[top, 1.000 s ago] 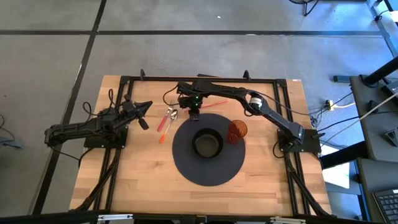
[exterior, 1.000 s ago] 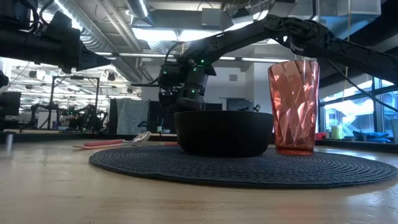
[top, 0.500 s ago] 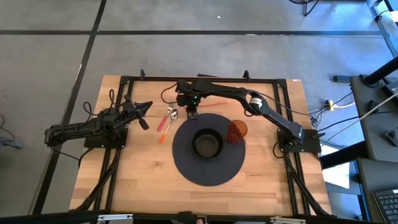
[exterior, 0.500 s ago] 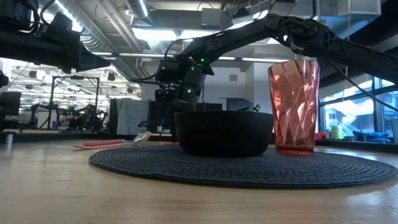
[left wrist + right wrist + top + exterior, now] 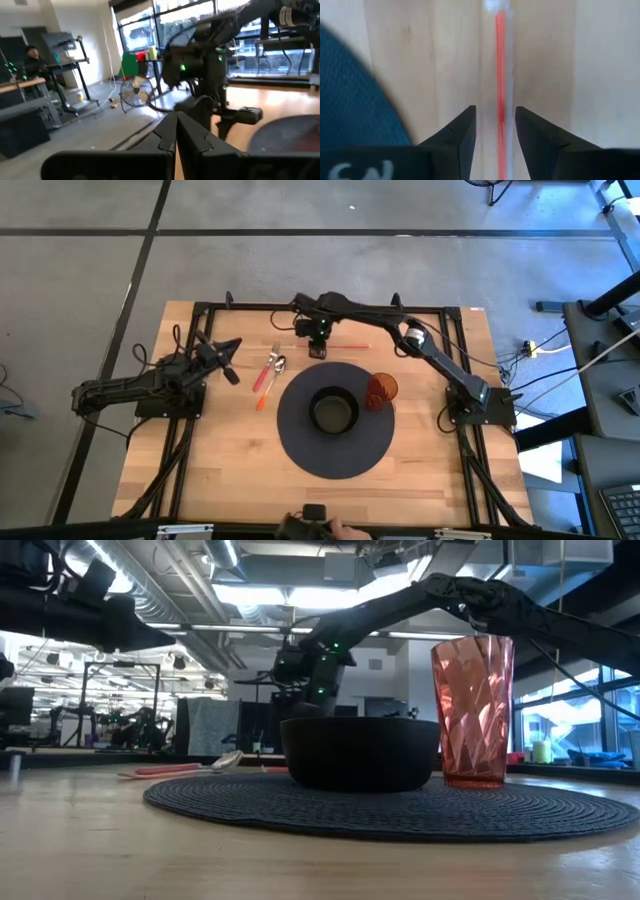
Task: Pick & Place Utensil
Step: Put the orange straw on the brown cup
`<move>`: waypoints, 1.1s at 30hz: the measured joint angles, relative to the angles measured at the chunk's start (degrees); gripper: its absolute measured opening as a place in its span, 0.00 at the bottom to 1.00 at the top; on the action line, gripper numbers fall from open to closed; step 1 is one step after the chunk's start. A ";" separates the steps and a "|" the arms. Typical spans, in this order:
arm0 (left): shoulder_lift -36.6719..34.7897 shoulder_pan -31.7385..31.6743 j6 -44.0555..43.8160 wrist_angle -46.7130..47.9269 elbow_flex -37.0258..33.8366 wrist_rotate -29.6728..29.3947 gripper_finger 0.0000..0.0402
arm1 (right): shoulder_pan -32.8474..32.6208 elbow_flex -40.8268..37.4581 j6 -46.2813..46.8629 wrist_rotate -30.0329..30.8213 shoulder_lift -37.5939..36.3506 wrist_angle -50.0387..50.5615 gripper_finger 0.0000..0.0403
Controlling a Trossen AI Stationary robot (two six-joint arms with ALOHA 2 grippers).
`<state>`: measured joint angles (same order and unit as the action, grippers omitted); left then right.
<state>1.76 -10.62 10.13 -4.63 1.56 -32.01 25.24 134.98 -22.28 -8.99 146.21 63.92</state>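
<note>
A thin red-handled utensil (image 5: 350, 345) lies flat on the wood just beyond the round dark placemat (image 5: 300, 435). In the right wrist view its red handle (image 5: 499, 60) runs between my right gripper's (image 5: 495, 109) open fingers, which stand on either side of it without touching. In the high view that gripper (image 5: 318, 351) hangs over the utensil's middle. A spoon (image 5: 277, 364) and a red-handled utensil lie left of the mat. My left gripper (image 5: 235, 344) waits shut at the table's left (image 5: 176, 131).
A black bowl (image 5: 333, 411) sits in the middle of the placemat, with a red tumbler (image 5: 381, 391) upright beside it on the mat's right part. In the low view the bowl (image 5: 360, 752) and tumbler (image 5: 472, 710) stand before the right arm. Black frame rails border the table.
My right gripper has moved from the mat's far-left rim toward the table's far edge, ending over the red utensil. Nothing on the table has shifted.
</note>
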 joint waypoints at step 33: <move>0.00 0.01 1.00 -5.48 0.09 0.09 0.01 | -2.30 -0.16 -2.54 10.58 -0.51 -0.95 0.01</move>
<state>1.76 -10.61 11.14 -10.11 1.65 -31.92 22.94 134.82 -24.82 1.59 145.70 62.96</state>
